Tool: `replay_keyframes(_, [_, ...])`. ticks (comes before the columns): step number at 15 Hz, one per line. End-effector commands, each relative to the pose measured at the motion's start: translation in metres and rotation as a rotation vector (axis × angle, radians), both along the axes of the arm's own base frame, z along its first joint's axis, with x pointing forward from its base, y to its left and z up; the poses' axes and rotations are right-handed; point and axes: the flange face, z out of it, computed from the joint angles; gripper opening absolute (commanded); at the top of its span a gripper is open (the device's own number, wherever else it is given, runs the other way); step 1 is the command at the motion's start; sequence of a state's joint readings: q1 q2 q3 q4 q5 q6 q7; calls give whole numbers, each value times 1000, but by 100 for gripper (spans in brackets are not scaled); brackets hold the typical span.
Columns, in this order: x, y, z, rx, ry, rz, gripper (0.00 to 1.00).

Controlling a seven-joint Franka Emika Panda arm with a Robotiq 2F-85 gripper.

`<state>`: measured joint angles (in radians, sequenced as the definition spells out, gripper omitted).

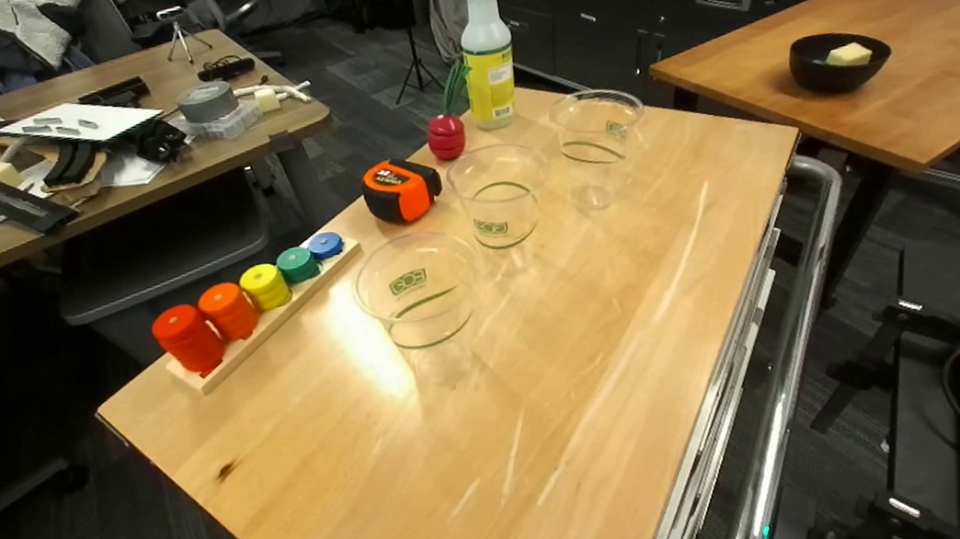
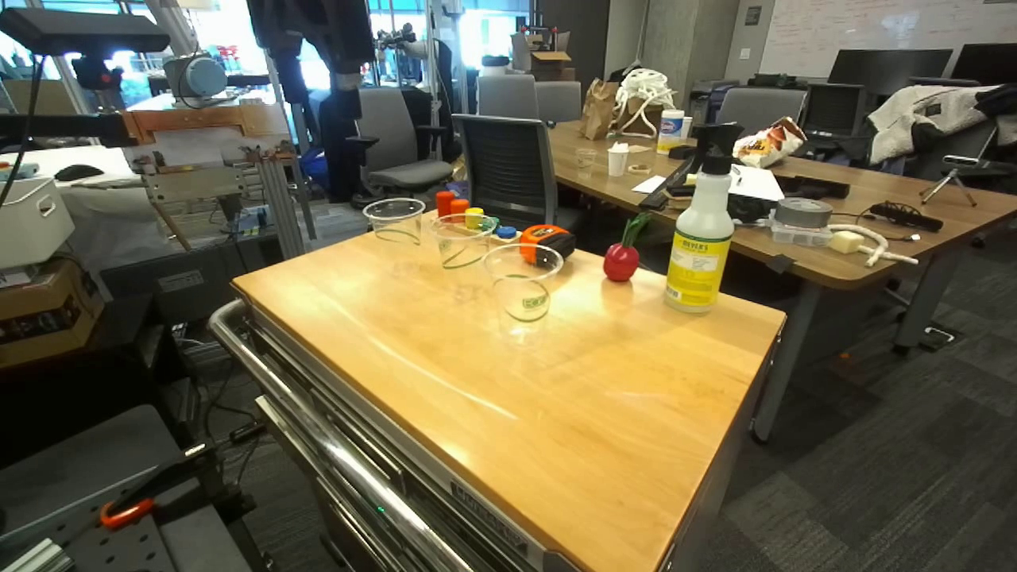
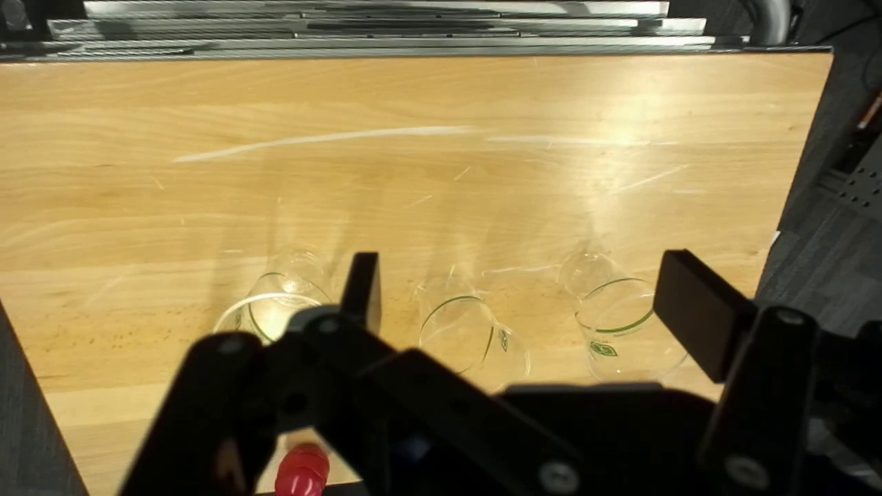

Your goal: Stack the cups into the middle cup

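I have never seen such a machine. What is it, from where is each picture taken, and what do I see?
It is a robot arm ending in a black gripper, seen in the wrist view, whose camera sits on the arm's wrist. The two exterior views come from cameras outside the robot. On the wooden worktop stand three clear cups, upright and not stacked, with a row of coloured discs, an orange-and-black tape measure, a red radish-like object and a spray bottle. The jaws stand apart, holding nothing.
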<state>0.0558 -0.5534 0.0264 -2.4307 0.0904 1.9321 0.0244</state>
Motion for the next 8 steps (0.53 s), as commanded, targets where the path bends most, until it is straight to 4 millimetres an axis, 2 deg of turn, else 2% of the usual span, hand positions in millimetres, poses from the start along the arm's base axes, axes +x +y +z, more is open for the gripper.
replay_keyframes(1, [22, -1, -3, 11, 25, -25, 100])
replay_keyframes(6, [62, 15, -31, 32, 67, -108, 100])
replay_keyframes(8, [77, 31, -45, 39, 97, -111, 100])
